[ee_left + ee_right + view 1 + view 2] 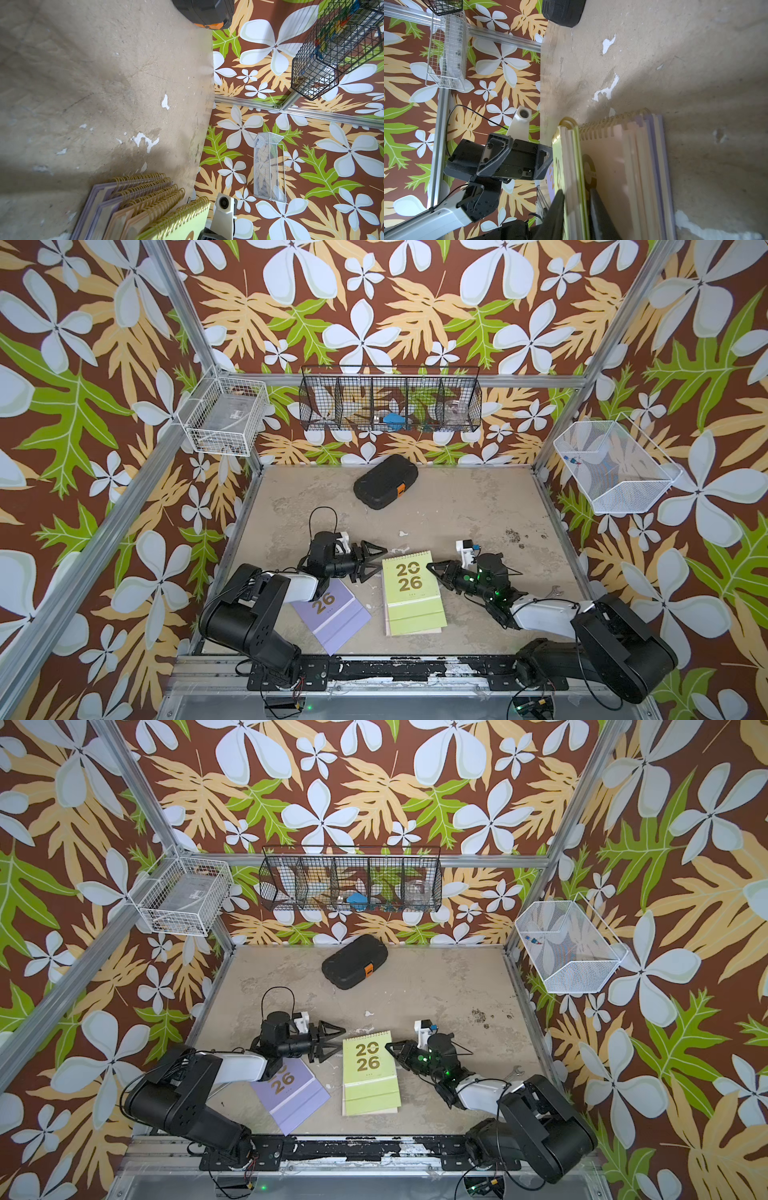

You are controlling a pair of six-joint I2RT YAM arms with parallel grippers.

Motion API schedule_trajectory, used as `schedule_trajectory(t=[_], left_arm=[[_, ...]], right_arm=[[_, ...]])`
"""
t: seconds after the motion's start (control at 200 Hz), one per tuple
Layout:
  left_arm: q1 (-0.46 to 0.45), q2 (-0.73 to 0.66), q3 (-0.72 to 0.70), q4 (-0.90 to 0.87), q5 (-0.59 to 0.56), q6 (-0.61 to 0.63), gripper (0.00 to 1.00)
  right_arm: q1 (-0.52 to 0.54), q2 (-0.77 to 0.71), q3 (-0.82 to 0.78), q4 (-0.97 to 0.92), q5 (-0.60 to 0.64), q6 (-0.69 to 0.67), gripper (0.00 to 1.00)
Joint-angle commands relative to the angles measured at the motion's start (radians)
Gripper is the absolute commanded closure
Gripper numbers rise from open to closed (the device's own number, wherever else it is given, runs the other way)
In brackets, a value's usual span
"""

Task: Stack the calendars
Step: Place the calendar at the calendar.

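Topping a pile (133, 207) near the front middle of the table (457, 506) with the lime green calendar (409, 593), spiral edge pointing toward the back wall. Straddling that calendar's right edge, near the spiral end, with the right gripper (432, 566). In the right wrist view, standing one dark finger (556, 214) on the cover side and the other on the underside, above a pale pink calendar (610, 166). Being unable to tell whether the jaws are pinching the green edge or merely flanking it. Showing lilac calendars (662, 166) at the bottom of the pile, with gold spirals fanning out in the left wrist view.

Hovering the left gripper (380, 560) just beside the green calendar's back left corner, jaws spread wide and gripping nothing. Showing a separate lilac calendar (336, 616) lying askew on the table left of the pile, partly under the left arm (299, 587).

Reading "20" over "26" in gold on the green cover in both top views. Reading only "26" in full on the separate lilac cover. Noting a black rounded case (385, 482) with an orange tab (401, 489), well apart by the back wall.
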Motion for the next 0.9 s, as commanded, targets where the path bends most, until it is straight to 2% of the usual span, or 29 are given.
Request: schedule_trajectory(t=[0.0,0.24,0.556,0.896], left_arm=[[-0.002,0.007,0.009,0.032,-0.006,-0.005,0.27],[-0.003,0.021,0.024,0.035,-0.009,-0.009,0.27],[-0.003,0.028,0.024,0.035,-0.017,-0.011,0.27],[-0.003,0.037,0.032,0.037,-0.016,-0.012,0.27]], right_arm=[[0.002,-0.012,0.022,-0.048,0.01,-0.045,0.74],[0.002,-0.029,0.037,-0.115,0.016,-0.077,0.69],[0.012,-0.055,0.078,-0.229,0.026,-0.141,0.57],[0.07,-0.058,0.154,-0.411,0.092,-0.223,0.48]])
